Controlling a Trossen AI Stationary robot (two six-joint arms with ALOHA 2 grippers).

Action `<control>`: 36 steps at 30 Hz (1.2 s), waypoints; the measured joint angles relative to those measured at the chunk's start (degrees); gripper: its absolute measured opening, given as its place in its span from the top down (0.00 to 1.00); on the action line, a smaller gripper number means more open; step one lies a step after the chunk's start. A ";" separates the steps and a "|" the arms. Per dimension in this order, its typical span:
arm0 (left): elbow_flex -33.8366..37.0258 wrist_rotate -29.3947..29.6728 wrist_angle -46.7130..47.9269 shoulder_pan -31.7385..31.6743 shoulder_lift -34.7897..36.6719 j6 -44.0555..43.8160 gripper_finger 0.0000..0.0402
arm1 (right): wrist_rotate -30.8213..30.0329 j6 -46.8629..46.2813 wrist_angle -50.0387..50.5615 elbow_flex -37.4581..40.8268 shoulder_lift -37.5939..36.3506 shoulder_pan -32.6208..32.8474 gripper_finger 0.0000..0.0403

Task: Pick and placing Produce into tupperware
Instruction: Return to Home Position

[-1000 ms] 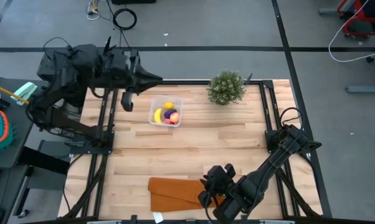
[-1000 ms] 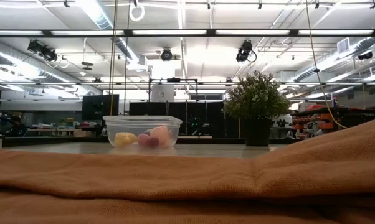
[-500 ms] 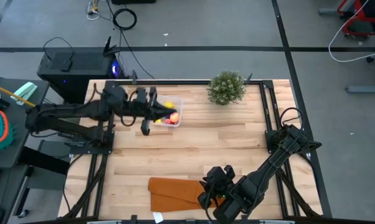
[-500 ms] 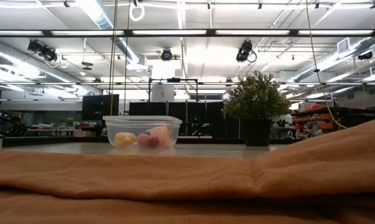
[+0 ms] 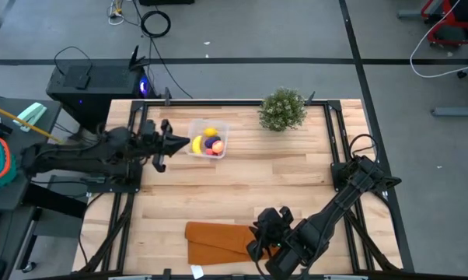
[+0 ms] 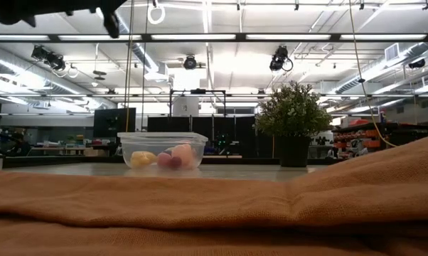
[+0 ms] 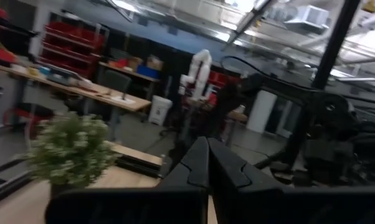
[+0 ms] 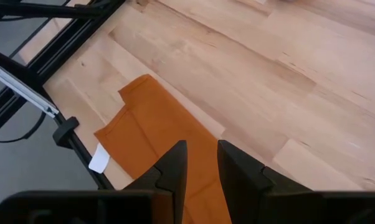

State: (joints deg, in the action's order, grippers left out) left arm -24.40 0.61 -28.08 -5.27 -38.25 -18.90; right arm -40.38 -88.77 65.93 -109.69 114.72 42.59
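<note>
- Our left pincer (image 7: 207, 144) has its two dark fingers pressed together, with no gap that we can see, and it grips nothing.
- From above, we find it over the left part of the table (image 5: 265, 179). It is just beside the tupperware (image 6: 153, 142) on that container's left, its tip pointing at the container without touching it.
- At table height, we see a dark part of that arm only in the top left corner, well above the container.
- We see the tupperware standing upright on the wood, in the half of the table away from the cloth (image 5: 218, 243).
- All the produce we can make out lies inside it.
- The banana (image 5: 197, 145) lies along the side nearest the left pincer, and the lemon (image 5: 211, 131) sits by the wall farthest from the cloth.
- The purple piece (image 5: 211, 143) is about in the middle, and the red-peach fruit (image 5: 213, 152) is against the wall nearest the cloth.
- Beside the purple piece we note a small red spot, too small for us to tell apart.
- Our right pincer (image 8: 202, 146) hangs over the orange cloth, near the table's edge at the bottom of the high view and well apart from the tupperware.
- Its fingers stand a narrow gap apart, the cloth shows between them, and they hold nothing.
- We see the plant (image 5: 283, 109) standing to the right of the tupperware, near it but not touching.
- The folded cloth fills the foreground at table height.
</note>
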 joint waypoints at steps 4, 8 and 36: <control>3.21 2.02 1.06 -0.14 5.34 0.00 0.96 | 0.00 -0.66 0.02 0.00 0.00 -0.43 0.76; 6.11 3.92 1.68 -0.14 10.33 -0.02 0.95 | 0.00 -0.87 0.09 0.00 0.00 -0.89 0.76; 22.79 2.21 2.50 -0.99 33.68 -0.88 0.99 | 0.20 -4.75 0.04 0.00 0.00 -1.35 0.76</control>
State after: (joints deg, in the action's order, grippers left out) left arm -1.62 2.82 -25.58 -6.26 -4.56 -19.78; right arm -40.18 -93.51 65.98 -109.69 114.72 41.23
